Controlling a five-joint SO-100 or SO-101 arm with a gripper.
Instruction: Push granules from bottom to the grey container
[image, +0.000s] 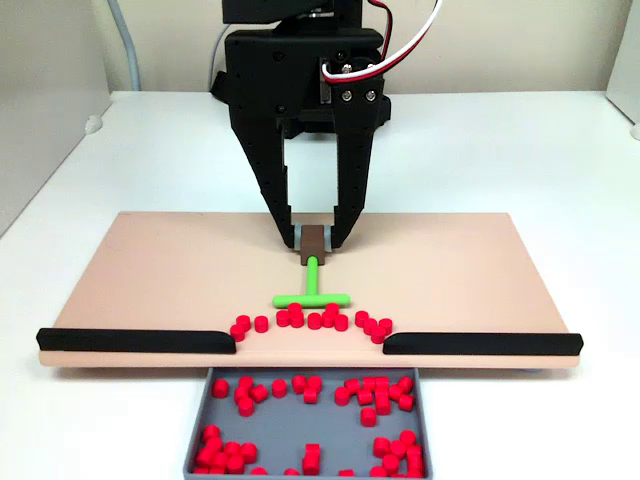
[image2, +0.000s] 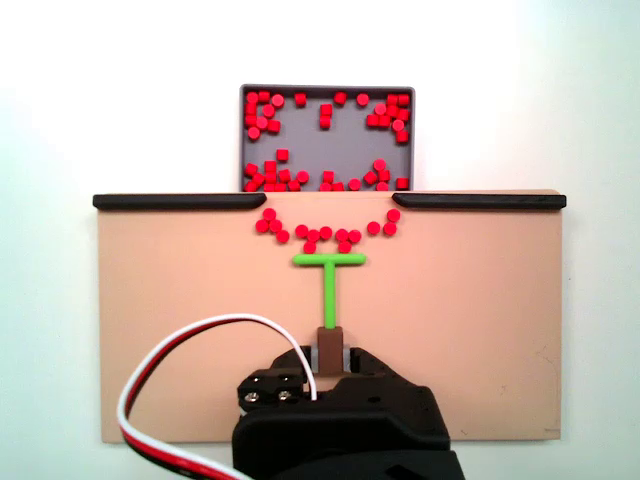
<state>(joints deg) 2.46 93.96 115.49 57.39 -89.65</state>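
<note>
Gripper (image: 315, 240) pointing down over tan board (image: 150, 270) middle, jaws clamping brown handle of green T-shaped pusher (image: 311, 296); granules (image: 312, 320) lying near board edge, before grey container (image: 428, 425).

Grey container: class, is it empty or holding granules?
Holding granules: the grey container has many red granules scattered inside; more remain on the board.
</note>
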